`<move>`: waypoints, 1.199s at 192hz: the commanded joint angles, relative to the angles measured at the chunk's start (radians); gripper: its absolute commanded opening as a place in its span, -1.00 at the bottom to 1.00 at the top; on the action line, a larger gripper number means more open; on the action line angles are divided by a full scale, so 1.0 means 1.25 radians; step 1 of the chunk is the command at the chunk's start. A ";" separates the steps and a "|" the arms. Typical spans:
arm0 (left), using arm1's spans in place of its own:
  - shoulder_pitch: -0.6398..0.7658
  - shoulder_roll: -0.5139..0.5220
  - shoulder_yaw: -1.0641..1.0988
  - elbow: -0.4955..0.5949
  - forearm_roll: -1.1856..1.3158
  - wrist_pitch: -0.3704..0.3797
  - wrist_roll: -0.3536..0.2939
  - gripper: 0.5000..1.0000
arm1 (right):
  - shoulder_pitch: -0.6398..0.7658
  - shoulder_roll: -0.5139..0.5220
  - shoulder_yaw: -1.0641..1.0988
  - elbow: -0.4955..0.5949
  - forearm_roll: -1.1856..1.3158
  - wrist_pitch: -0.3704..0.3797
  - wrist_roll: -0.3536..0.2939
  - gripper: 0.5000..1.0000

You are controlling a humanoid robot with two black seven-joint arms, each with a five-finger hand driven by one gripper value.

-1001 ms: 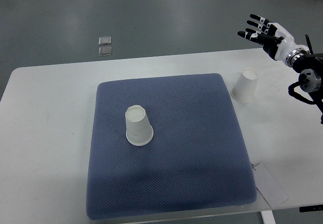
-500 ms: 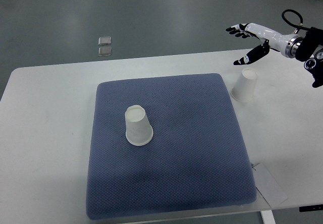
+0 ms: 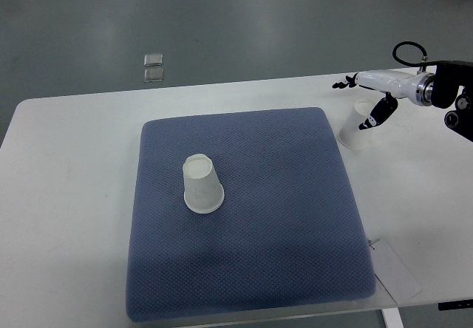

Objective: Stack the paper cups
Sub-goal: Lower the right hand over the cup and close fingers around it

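Now right hand (image 3: 367, 97) has dropped from up in the air to the far cup (image 3: 358, 125), fast, within about a second. Palm turned side-on, fingers over the cup's upturned base, thumb down along its right flank. Fingers spread, nothing held; whether they touch the cup I cannot tell. Cup looks unmoved from earlier frames, so no grasp yet. Judgement: reach phase nearly over, grasp comes next.

Far cup sits upside down on the bare white surface (image 3: 66, 195), just off the top right corner of the blue mat (image 3: 295, 254). Second cup (image 3: 202, 185), also upside down, stands on the mat left of centre, well apart from the first. It hasn't moved either. Stacking not started: the far cup would have to be carried over and lowered onto the mat cup.

Left hand not visible.

Other stuff: a white paper tag (image 3: 395, 269) lies at the mat's near right corner, on the surface. Two small clear squares (image 3: 154, 66) lie on the floor beyond the surface. Neither is on the route.

Nothing lies between the two cups, only open mat. Risk, my guess: light cup tips or skids if the thumb pushes before the fingers close.
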 commanded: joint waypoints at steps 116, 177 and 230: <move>0.000 0.000 -0.001 0.000 0.000 0.000 0.000 1.00 | 0.000 0.051 -0.087 -0.133 -0.015 -0.088 0.011 0.63; 0.000 0.000 0.000 0.000 0.000 0.000 0.000 1.00 | 0.000 0.078 -0.088 -0.147 -0.015 -0.088 0.012 0.56; 0.000 0.000 -0.001 0.000 0.000 0.000 0.000 1.00 | 0.000 0.097 -0.099 -0.170 -0.015 -0.088 0.013 0.24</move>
